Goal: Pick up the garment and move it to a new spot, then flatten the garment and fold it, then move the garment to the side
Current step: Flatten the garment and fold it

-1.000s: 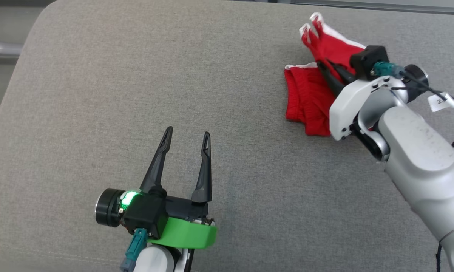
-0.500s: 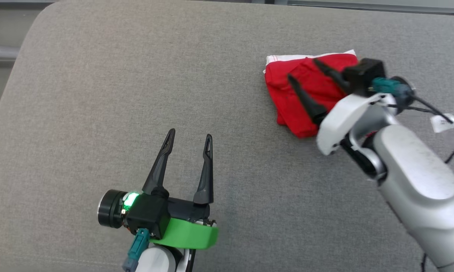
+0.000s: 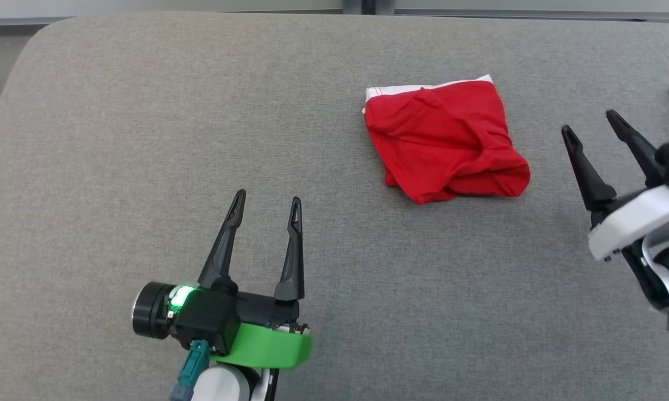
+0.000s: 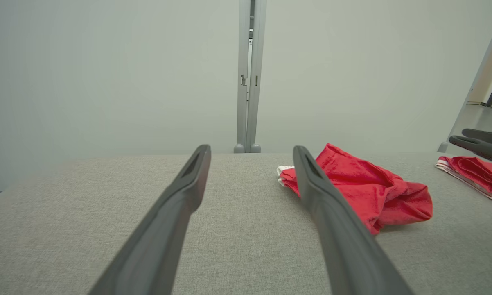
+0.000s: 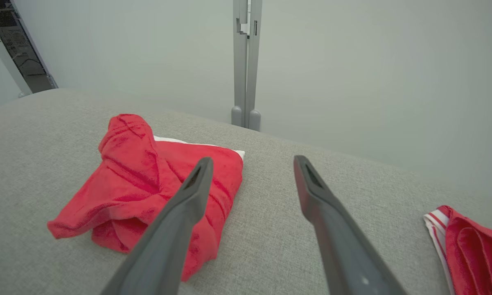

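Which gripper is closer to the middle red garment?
Right. The right gripper is open just right of the garment; the left gripper is farther, to its left and nearer the robot.

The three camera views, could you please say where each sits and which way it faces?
Head view: on the head, looking down at the grey cushion; left gripper lower left, right gripper at the right edge, garment ahead.
Left wrist view: on the left wrist, looking low across the cushion to a pale wall; its own fingers show.
Right wrist view: on the right wrist, angled down at the garment; its own fingers show.
Both wrist views share the garment and a grey post.
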You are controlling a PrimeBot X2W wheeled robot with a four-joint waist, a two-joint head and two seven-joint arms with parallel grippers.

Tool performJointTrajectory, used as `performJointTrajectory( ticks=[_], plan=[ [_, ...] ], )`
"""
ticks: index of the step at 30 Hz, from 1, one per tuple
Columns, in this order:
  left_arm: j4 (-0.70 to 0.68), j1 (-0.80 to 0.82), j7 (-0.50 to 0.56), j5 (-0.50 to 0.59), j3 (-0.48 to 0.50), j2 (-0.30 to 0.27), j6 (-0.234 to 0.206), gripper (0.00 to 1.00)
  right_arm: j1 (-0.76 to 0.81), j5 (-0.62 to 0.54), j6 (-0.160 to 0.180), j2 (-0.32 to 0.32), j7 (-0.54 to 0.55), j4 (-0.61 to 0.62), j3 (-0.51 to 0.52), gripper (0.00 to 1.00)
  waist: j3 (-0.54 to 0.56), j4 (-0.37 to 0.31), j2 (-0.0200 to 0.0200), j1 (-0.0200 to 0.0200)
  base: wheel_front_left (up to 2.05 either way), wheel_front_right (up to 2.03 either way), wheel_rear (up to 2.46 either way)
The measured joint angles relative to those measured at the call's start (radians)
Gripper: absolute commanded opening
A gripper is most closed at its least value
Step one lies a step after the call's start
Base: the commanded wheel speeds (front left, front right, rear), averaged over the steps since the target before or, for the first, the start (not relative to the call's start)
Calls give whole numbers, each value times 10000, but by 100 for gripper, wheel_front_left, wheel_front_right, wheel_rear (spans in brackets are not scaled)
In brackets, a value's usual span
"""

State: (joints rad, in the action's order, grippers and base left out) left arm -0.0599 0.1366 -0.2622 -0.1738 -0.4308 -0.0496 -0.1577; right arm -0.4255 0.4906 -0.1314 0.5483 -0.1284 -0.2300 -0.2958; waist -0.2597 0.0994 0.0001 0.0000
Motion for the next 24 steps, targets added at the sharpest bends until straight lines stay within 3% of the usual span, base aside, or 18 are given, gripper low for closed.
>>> performJointTrajectory(
  ticks=[5, 6, 7, 12, 17, 21, 24],
  plan=[
    [-38, -37, -2, 73, 86, 0, 82, 100, 338, 244, 0, 21, -723, -293, -399, 97, 9, -267, 0, 0, 0, 0, 0],
    [-44, -36, -2, 79, 81, 0, 92, 100, 319, 341, 0, 56, -786, -341, -569, 21, 1, -309, 0, 0, 0, 0, 0],
    [-50, -36, -2, 84, 71, 0, 98, 100, 251, 441, 0, 115, -846, -403, -807, 0, -23, -332, 0, 0, 0, 0, 0],
    [-69, 67, -2, 88, -115, 0, 178, 100, -1034, 1605, 0, 485, -397, -600, -2324, 0, -249, -280, 0, 0, 0, 0, 0],
    [-52, 374, -2, -27, -523, -2, 222, 100, -2468, 5400, 0, 1039, 1712, -633, -3235, 0, -526, 89, 0, 0, 0, 0, 0],
    [-81, 642, 0, -221, -890, -4, 117, 100, -3223, 7712, 6, 1910, 3588, -686, -3300, 0, -773, 515, 0, 0, 0, 0, 0],
    [-94, 763, 0, -370, -1118, -4, -13, 100, -3554, 9313, 8, 2182, 4939, -786, -3085, 0, -989, 815, 0, 0, 0, 0, 0]
  ],
)
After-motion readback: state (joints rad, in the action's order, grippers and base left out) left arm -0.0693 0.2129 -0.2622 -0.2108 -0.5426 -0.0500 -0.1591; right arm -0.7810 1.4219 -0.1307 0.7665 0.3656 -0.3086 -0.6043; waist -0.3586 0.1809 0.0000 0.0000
